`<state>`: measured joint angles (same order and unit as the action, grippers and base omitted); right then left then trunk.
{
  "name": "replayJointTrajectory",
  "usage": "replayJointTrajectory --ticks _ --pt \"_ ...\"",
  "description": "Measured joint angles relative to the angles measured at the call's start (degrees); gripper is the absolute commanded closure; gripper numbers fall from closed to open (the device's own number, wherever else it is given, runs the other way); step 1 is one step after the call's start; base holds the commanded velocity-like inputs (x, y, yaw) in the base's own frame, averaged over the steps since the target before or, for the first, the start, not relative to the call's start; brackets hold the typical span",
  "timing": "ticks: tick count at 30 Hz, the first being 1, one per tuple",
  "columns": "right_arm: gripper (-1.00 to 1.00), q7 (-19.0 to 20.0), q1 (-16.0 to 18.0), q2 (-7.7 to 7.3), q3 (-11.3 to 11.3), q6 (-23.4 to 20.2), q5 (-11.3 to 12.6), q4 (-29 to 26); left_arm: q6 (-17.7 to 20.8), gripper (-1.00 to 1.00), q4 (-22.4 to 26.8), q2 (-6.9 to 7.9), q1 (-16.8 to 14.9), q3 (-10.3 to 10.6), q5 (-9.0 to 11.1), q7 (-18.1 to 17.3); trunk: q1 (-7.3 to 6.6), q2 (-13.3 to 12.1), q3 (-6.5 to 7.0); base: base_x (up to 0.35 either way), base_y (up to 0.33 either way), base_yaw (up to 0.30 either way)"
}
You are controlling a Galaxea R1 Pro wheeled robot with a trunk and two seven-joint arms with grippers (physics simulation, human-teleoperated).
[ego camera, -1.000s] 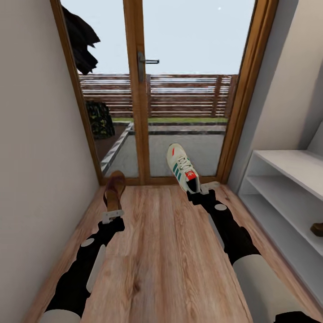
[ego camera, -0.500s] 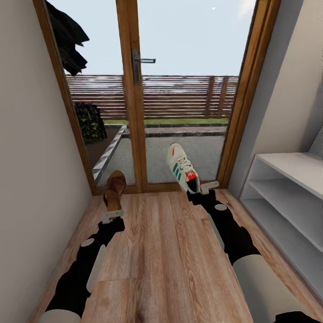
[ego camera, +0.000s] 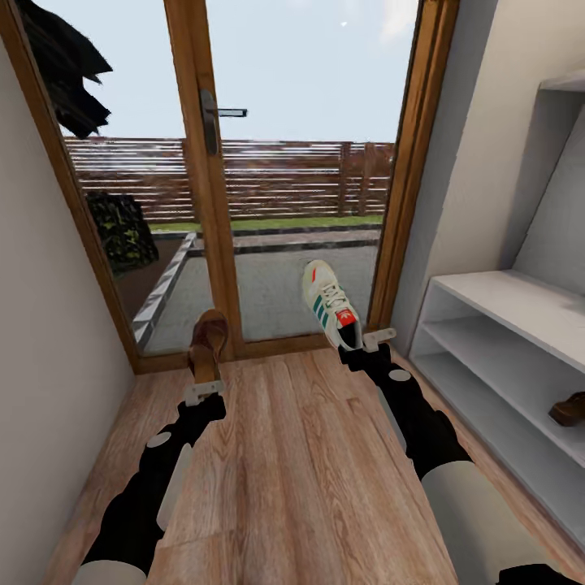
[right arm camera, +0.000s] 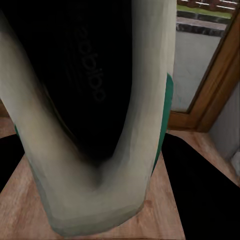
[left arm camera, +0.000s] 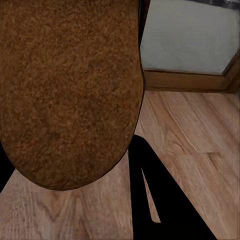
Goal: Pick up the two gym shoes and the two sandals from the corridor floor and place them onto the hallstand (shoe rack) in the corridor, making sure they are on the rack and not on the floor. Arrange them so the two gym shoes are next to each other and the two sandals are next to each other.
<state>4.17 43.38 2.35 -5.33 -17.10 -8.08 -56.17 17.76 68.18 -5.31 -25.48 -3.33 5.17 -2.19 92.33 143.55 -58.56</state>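
Held above the corridor floor (ego camera: pixel 301 463), a dark brown sandal (ego camera: pixel 208 341) has my left gripper (ego camera: pixel 203 392) shut on its heel; its brown sole (left arm camera: pixel 70 90) looms close in the left wrist view. My right gripper (ego camera: pixel 368 339) is shut on the heel of a white gym shoe (ego camera: pixel 328 302) with teal stripes and a red tongue tab, seen close up as the gym shoe's opening (right arm camera: pixel 90 100) in the right wrist view. The light-grey hallstand (ego camera: pixel 504 296) stands at the right. A second brown sandal (ego camera: pixel 569 409) lies on its middle shelf at the view's edge.
A wood-framed glass door (ego camera: pixel 213 244) with a handle (ego camera: pixel 215 118) closes the corridor ahead. A plain wall (ego camera: pixel 41 366) runs along the left. Open plank floor lies between my arms and the hallstand.
The whole view has swung right: the door slid left in the picture and more of the hallstand, with the sandal on its shelf, has come in. Both arms keep their hold and pose.
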Motion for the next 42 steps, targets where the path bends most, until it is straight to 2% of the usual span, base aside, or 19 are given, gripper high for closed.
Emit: replayJointTrajectory --ticks 29,42 --pt "1.0 0.0 0.0 0.01 0.0 0.0 0.0 0.0 0.0 1.0 -0.1 0.0 0.0 0.0 0.0 0.0 0.0 0.0 0.02 0.003 0.001 -0.3" --pt "1.0 0.0 0.0 0.0 0.0 0.0 0.0 0.0 0.0 1.0 -0.1 0.0 0.0 0.0 0.0 0.0 -0.02 0.0 0.03 0.173 0.201 -0.3"
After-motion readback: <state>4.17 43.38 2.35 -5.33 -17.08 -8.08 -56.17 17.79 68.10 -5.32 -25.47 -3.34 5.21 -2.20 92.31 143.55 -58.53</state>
